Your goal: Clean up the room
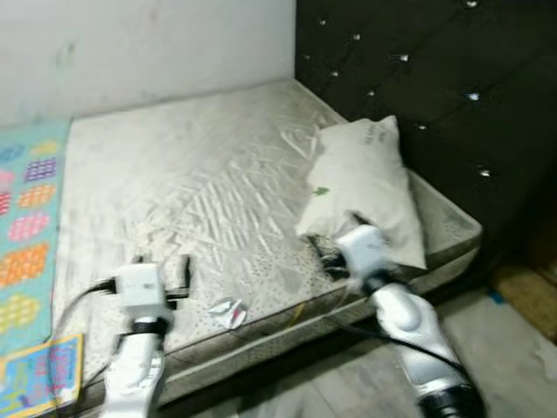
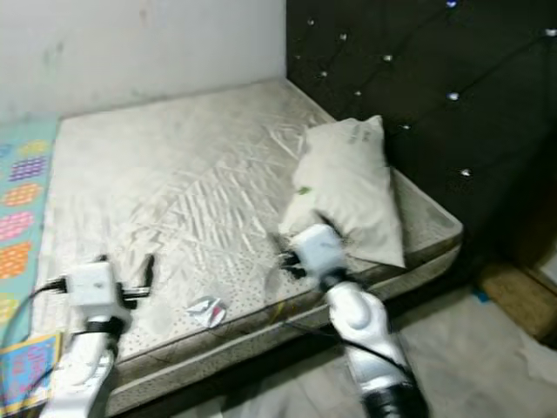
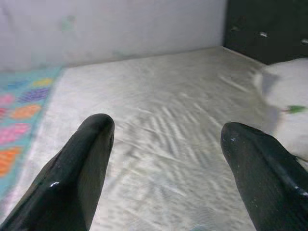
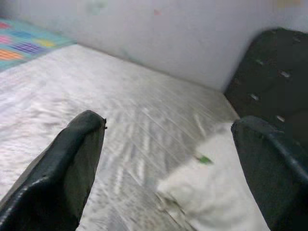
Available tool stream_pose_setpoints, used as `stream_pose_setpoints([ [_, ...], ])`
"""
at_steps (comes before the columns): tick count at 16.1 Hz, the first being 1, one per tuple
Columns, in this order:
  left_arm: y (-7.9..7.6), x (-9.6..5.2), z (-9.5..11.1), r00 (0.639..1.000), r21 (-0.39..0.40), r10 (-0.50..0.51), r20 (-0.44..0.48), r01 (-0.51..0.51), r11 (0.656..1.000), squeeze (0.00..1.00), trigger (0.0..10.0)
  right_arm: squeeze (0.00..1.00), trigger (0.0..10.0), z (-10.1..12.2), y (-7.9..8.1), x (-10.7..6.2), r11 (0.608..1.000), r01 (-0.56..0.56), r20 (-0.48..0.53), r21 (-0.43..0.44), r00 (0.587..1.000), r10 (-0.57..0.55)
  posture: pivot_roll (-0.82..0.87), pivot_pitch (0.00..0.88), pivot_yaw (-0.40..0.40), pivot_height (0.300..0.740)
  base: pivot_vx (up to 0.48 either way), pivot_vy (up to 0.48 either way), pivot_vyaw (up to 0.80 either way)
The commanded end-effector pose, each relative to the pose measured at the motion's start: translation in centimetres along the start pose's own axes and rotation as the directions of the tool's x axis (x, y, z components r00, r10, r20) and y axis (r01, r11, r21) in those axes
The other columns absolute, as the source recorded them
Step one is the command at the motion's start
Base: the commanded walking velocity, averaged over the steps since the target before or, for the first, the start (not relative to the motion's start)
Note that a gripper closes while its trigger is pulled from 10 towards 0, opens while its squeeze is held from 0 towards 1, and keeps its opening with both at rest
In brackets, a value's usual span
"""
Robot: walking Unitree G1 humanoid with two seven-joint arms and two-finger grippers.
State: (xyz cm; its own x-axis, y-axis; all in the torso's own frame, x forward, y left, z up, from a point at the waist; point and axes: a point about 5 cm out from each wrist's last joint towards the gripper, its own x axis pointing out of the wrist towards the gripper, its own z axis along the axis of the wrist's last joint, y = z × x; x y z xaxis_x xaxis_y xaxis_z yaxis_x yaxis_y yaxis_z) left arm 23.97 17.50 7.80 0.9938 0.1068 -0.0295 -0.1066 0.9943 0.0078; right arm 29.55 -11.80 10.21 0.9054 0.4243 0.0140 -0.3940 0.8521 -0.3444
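Near the mattress's [image 1: 218,174] front edge a wrapper [image 1: 229,310] (crumpled) remains uncollected; both grippers, left [image 3: 163,159] and right [image 4: 168,163], gape wide, empty.

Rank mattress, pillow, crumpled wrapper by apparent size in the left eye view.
1. mattress
2. pillow
3. crumpled wrapper, smallest although nearest the camera

we see a dark tufted headboard [image 1: 435,78] with shiny studs rising at the right end of the bed. a pale wall [image 1: 130,43] runs behind. a grey floor [image 1: 513,348] lies below at the right, and something brownish [image 1: 526,296] sits there beside the headboard; we can't tell what.
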Motion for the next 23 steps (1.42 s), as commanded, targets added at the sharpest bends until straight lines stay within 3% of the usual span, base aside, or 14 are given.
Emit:
stream_pose_setpoints([
  [1,-0.39,0.01,0.03,1.0,-0.005,-0.01,0.001,0.01,1.0,0.0,10.0,0.0,10.0,-0.29,-0.8,-0.26,1.0,0.022,-0.013,-0.011,1.0,-0.022,-0.11,0.0,0.028,0.74,0.0,0.0,0.8],
  [11,-0.67,0.02,0.09,0.999,-0.021,-0.037,0.007,0.037,0.999,0.0,10.0,0.0,10.0,-0.01,-1.07,-0.19,1.0,0.031,0.007,0.005,1.0,-0.031,-0.11,0.0,0.028,0.74,0.0,0.0,0.8],
  [23,-1.09,-0.17,0.15,0.996,-0.049,-0.084,0.014,0.085,0.995,0.0,10.0,0.0,10.0,0.01,-1.24,-0.46,0.998,0.047,0.013,0.034,0.999,-0.048,-0.12,0.0,0.035,0.74,0.082,0.0,0.0],
])
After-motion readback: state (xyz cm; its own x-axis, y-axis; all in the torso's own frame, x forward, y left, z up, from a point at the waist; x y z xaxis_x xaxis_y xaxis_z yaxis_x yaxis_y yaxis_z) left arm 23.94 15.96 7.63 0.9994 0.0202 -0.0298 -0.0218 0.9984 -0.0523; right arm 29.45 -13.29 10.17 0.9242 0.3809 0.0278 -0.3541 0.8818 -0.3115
